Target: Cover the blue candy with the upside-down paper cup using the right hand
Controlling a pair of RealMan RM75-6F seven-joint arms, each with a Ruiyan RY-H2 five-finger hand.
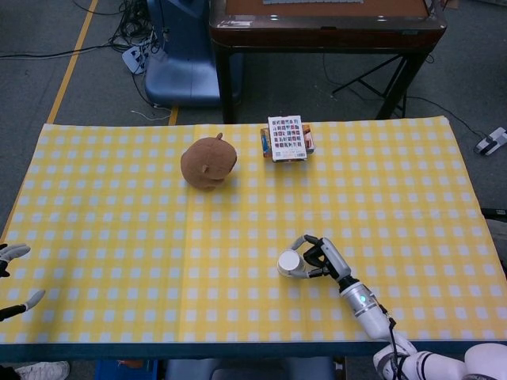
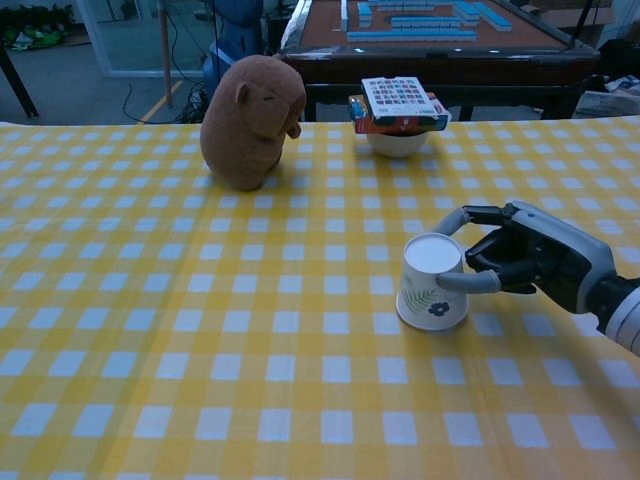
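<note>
— Paper cup (image 2: 432, 284): where did it sit?
— Upside down on the near-right cloth, just left of the right hand (image 2: 528, 264), whose fingers wrapped it. No blue candy showed.
— The other hand?
— Left hand (image 1: 11, 277) sat spread, well apart at the far-left edge.

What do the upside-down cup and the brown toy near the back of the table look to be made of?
The paper cup looks like thin matte paper: a white wall with printed leaf and flower motifs and a flat base facing up, held by the right hand. The brown toy looks like soft plush fabric, with a fuzzy, rounded surface and no sheen.
</note>
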